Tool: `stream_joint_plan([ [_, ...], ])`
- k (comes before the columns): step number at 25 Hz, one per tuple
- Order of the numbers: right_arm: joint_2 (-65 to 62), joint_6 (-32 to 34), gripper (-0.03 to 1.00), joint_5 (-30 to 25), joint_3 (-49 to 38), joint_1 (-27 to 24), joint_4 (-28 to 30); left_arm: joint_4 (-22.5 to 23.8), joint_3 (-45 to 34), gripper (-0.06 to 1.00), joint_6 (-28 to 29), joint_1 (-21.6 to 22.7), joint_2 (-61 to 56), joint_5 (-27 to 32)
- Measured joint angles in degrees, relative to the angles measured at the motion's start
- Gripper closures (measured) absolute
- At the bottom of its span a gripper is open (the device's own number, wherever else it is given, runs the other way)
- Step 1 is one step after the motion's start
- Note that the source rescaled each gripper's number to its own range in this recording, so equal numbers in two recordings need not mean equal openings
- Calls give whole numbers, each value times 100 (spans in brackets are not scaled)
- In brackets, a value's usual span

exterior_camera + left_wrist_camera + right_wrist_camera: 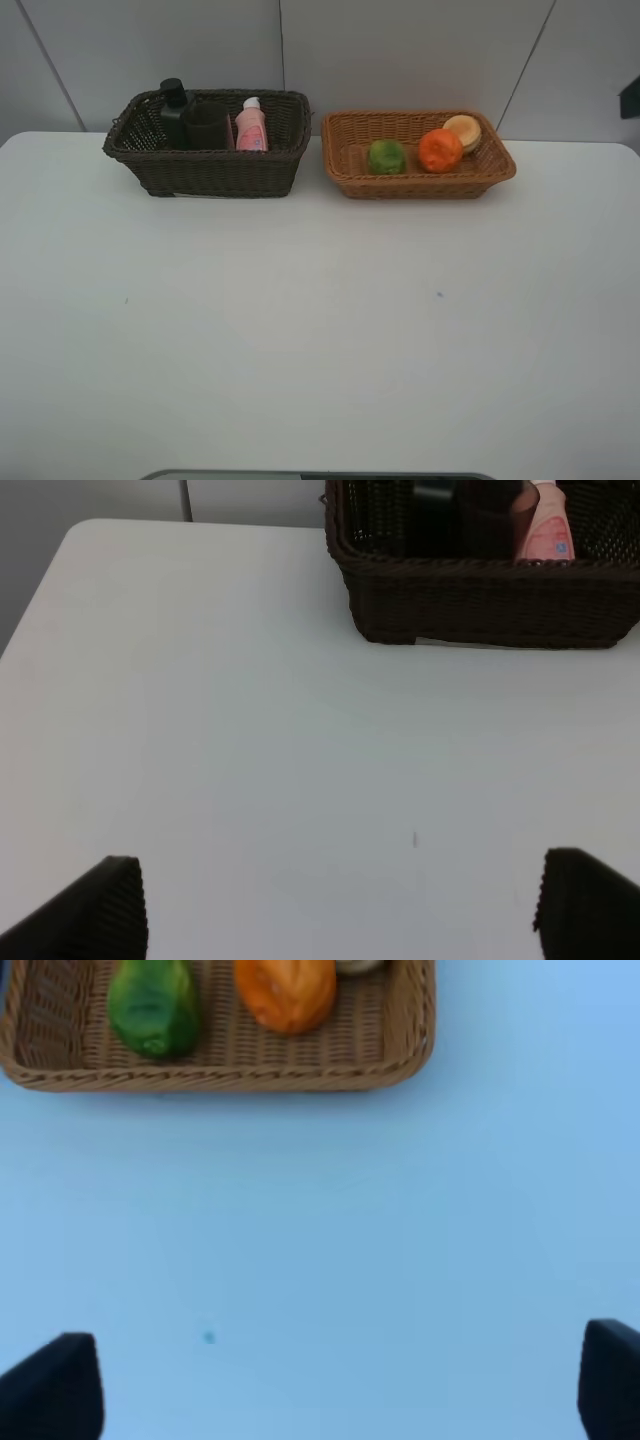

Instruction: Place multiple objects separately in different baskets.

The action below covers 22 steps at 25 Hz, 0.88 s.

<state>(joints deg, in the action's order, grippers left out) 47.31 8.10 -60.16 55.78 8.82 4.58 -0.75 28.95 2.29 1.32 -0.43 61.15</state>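
Grippers first: the left gripper hangs wide open and empty over the white surface, and the right gripper likewise. Seen from the high camera, the deep dark brown wicker basket sits at 11 o'clock, holding a dark green-black bottle, a translucent purple-brown cup and a small pink white-capped bottle. Just beside it, at 1 o'clock, the shallower orange-tan wicker basket holds a green lime, an orange and a pale cream-yellow peach-like fruit.
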Motion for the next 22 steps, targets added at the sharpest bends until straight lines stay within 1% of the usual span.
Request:
stream_joint_plan([
  [4, -992, -185, -3, -531, 0, 11, 1, 0, 0, -5, 0, 0, 0, 0],
  [7, -1656, -219, -3, -795, 0, 11, 1, 0, 0, -5, 0, 0, 0, 0],
  [12, -2331, -231, -3, -846, 0, 11, 17, 0, 0, -5, 0, 0, 0, 0],
  [15, -2800, -233, -3, -840, -114, 11, 173, 0, 0, -5, 0, 0, 0, 0],
  [18, -3289, -233, -3, -840, -503, 11, 352, 0, 0, -5, 0, 0, 0, 0],
  [22, -3965, -233, -3, -846, -1321, 69, 376, 0, 0, -5, 0, 0, 0, 0],
])
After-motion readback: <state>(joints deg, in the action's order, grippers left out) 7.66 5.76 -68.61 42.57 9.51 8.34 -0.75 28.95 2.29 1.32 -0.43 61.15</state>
